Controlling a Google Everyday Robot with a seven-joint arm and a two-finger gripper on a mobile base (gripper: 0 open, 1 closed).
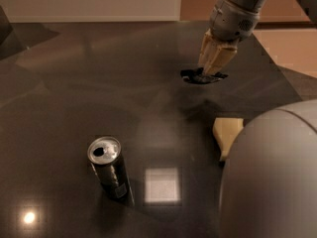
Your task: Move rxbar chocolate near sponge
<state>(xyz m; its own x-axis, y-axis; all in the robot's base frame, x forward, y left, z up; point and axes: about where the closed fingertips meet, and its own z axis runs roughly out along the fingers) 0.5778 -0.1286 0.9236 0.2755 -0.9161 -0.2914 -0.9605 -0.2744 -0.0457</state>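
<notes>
The rxbar chocolate (202,76) is a small flat black wrapper at the far right of the dark table. My gripper (212,69) comes down from the upper right with its tan fingers (214,57) closed on the bar, holding it well above the surface. The sponge (227,133) is a pale yellow foam block nearer the front, below the bar. Its right part is hidden behind my grey arm body (270,177).
A dark can with a silver open top (108,166) stands at the front left. A bright square light reflection (161,184) lies beside it on the glossy table (74,83). The table's right edge runs past the gripper.
</notes>
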